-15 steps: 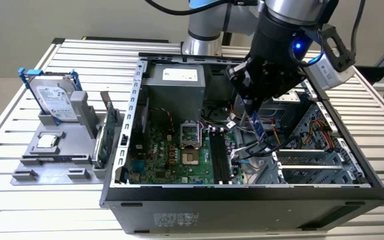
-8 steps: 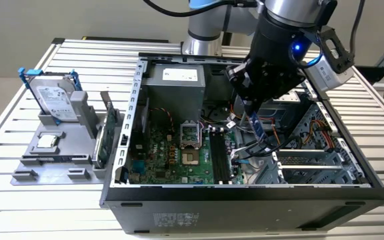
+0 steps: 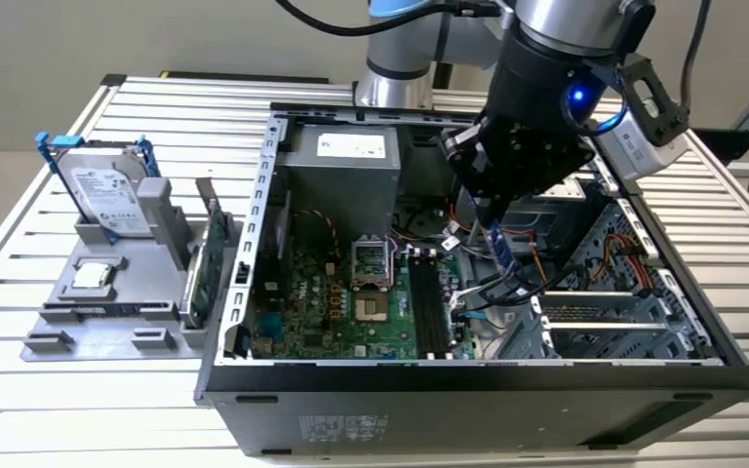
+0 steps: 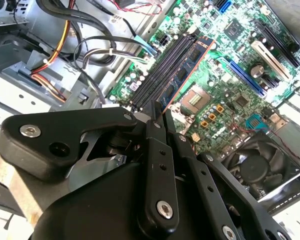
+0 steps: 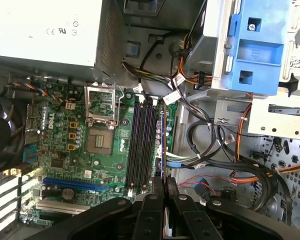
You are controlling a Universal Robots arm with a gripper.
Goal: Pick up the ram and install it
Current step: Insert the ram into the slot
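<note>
Jaws closed on the ram (image 4: 187,70): in both wrist views the two black fingers of the gripper (image 4: 159,112) meet on one end of the stick, with no gap visible between them. From that grip the ram reaches away towards the motherboard (image 3: 335,302), its blue face with black chips showing in the second wrist view. In the first wrist view the ram (image 5: 163,150) appears edge-on as a thin dark line running out from the gripper (image 5: 163,181).

In the exterior view the ram (image 3: 499,253) hangs slightly tilted below the gripper (image 3: 486,210), inside the open computer case (image 3: 479,390). It lines up lengthwise with the black memory slots (image 5: 140,145), just beside them on the side away from the processor socket (image 5: 100,140). Whether its far end touches a slot cannot be determined.

Surroundings inside the case:
- Silver power supply (image 3: 348,156) beyond the board.
- Bundled cables (image 5: 215,145) near the ram.
- Blue drive bracket (image 5: 255,50) and a black fan (image 4: 262,165).

Outside the case, on the exterior view's left, a grey holder (image 3: 101,302) stands on the slatted table (image 3: 36,409). It carries a hard drive in a blue frame (image 3: 101,195) and a green circuit card (image 3: 212,249) (both upright, well apart from the gripper).
</note>
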